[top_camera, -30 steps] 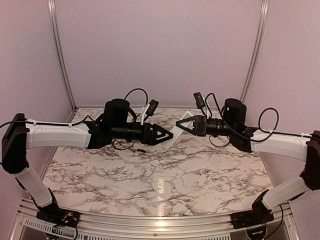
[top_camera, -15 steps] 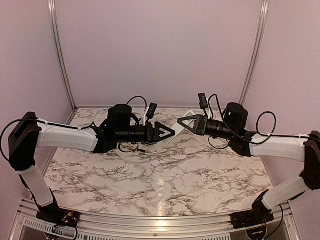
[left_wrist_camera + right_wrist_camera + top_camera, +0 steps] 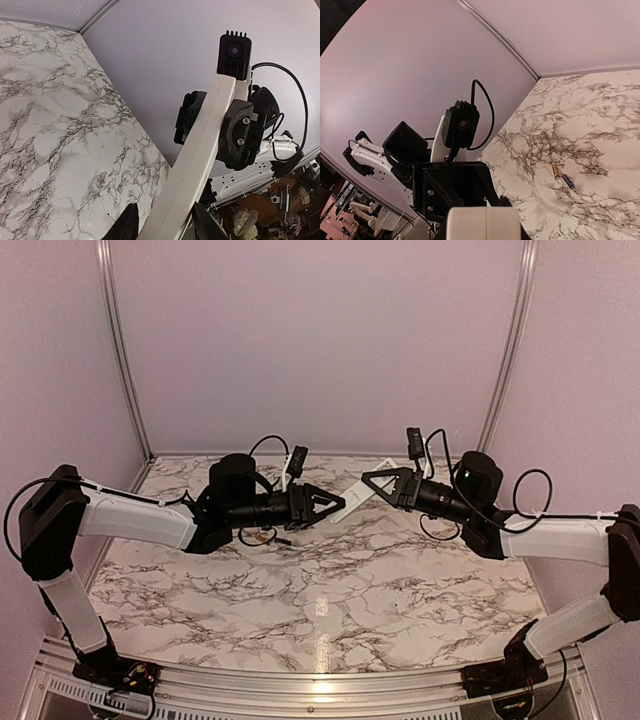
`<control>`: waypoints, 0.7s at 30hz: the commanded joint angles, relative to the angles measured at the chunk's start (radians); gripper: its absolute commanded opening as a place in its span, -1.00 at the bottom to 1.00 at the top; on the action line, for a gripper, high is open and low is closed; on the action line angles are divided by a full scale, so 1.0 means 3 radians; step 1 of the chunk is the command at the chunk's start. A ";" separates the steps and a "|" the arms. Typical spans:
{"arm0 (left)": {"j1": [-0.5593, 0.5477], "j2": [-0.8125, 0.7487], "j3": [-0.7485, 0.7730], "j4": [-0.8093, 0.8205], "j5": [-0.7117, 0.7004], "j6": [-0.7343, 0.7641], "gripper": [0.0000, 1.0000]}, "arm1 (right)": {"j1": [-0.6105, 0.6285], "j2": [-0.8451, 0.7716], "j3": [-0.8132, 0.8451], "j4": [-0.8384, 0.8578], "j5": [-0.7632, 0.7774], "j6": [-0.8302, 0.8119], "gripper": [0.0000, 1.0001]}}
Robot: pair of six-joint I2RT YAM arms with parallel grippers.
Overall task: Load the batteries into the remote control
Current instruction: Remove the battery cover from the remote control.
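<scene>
A marble desk [image 3: 330,610] stands between pale pink walls. Two small batteries [image 3: 556,172] lie on it. Farther back, in the air, the right claw [image 3: 370,480] pinches one end of the white remote control [image 3: 200,155] and the left claw is closing around the other. It stretches slanted from claw to claw. It looks light, stiff and slippery; grip its edges.

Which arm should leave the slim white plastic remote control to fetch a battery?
Left, probably. Only the right gripper clamps the slim white plastic remote control in mid-air; the two small cylindrical batteries lie on the marble table near the left wrist, farther from the right.
</scene>
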 commanded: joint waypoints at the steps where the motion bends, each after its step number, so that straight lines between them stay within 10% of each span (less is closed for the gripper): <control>1: 0.0036 0.0065 -0.0070 0.0057 -0.0072 -0.0055 -0.36 | -0.0057 -0.0084 -0.0026 0.0250 0.0016 0.0049 -1.00; 10: 0.0036 0.0025 -0.0052 0.0003 -0.0062 0.0005 0.05 | -0.0088 -0.0062 -0.0046 0.0368 -0.0039 0.0143 -1.00; 21: 0.0034 0.0025 -0.0050 -0.0083 -0.0086 0.0031 -0.21 | -0.0158 -0.0101 -0.0061 0.0276 0.0005 0.0105 -1.00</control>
